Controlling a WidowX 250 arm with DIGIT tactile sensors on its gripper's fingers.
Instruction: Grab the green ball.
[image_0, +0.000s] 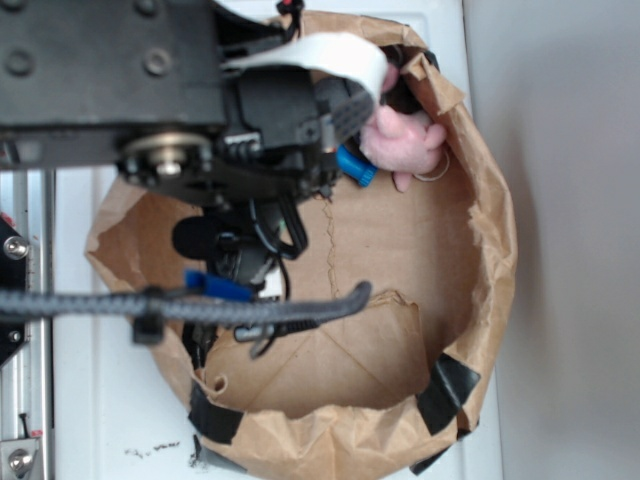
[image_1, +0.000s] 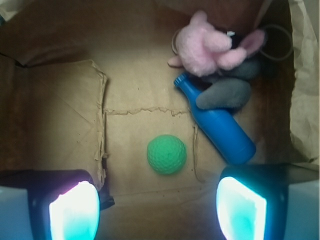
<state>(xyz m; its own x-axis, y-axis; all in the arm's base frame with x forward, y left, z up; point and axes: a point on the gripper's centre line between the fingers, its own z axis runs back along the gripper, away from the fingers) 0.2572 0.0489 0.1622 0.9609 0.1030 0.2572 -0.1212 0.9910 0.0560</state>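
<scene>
The green ball (image_1: 166, 154), small and dimpled, lies on the brown paper floor of the bag in the wrist view, just ahead of my gripper (image_1: 157, 210). The two glowing pads (image_1: 75, 210) stand far apart, open, with bare paper between them and the ball a short way beyond their tips. In the exterior view the arm covers the ball, and the gripper is hidden under the arm's black body (image_0: 250, 150).
A blue bottle (image_1: 220, 125) lies on its side right of the ball, its base close to the right pad. A pink plush toy (image_1: 210, 45) and a grey soft thing (image_1: 225, 92) lie behind it. Paper bag walls (image_0: 490, 250) ring everything.
</scene>
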